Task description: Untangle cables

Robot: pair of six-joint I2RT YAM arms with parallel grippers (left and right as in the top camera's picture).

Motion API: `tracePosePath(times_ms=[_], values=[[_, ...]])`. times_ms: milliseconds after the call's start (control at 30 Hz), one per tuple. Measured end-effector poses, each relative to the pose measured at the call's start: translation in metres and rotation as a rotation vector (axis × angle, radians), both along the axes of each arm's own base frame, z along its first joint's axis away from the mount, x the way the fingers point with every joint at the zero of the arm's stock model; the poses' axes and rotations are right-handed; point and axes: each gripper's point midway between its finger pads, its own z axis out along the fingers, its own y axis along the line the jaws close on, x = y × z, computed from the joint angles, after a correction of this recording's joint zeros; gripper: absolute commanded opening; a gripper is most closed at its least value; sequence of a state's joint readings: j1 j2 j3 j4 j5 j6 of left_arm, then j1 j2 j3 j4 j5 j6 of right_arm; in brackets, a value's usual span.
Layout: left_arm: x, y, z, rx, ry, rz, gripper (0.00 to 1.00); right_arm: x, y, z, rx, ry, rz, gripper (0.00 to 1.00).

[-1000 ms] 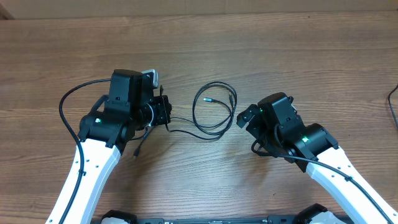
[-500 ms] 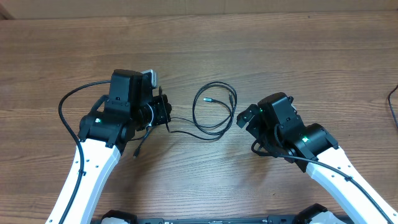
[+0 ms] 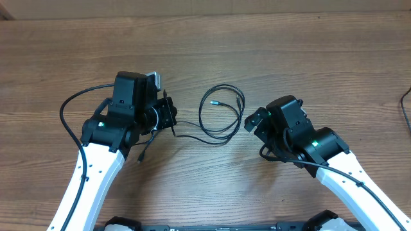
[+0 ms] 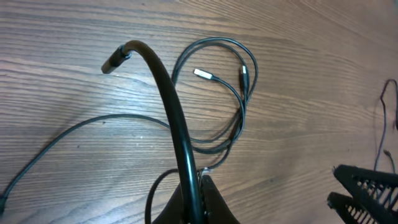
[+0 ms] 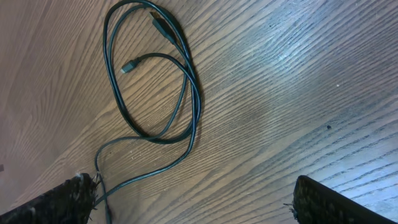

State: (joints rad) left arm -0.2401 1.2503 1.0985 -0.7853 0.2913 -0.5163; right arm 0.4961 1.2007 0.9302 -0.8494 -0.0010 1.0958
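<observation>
Two thin black cables point(image 3: 242, 112) lie on the wooden table point(image 3: 289, 51) between the arms, one coiled in a loose loop. The left gripper point(image 3: 172, 117) is clamped on a strand point(image 4: 176, 112) (its plug end arches up past the fingers). The right gripper point(image 3: 252, 120) hangs just beside the loop, jaws spread wide, holding nothing.

White-shelled left arm point(image 3: 90, 176) and right arm point(image 3: 359, 186), black wrist housings point(image 3: 131, 96), small green lights point(image 3: 101, 123), thick black cables point(image 3: 67, 106) alongside.
</observation>
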Motion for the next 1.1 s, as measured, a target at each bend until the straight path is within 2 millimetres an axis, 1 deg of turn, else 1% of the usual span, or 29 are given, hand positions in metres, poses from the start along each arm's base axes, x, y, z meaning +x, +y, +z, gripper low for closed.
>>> tracePosePath(times_ms=[467,867,1100], values=[[0.007,0.017,-0.003,0.066,-0.010,0.088,0.04,0.000,0.000,0.000,0.000,0.000,0.000,1.00],[0.012,0.018,0.000,0.068,-0.032,0.099,0.04,0.000,0.000,0.000,0.000,0.000,0.000,1.00],[0.013,0.018,0.002,0.040,-0.019,0.142,0.04,0.000,0.000,0.000,0.000,0.000,0.000,1.00]])
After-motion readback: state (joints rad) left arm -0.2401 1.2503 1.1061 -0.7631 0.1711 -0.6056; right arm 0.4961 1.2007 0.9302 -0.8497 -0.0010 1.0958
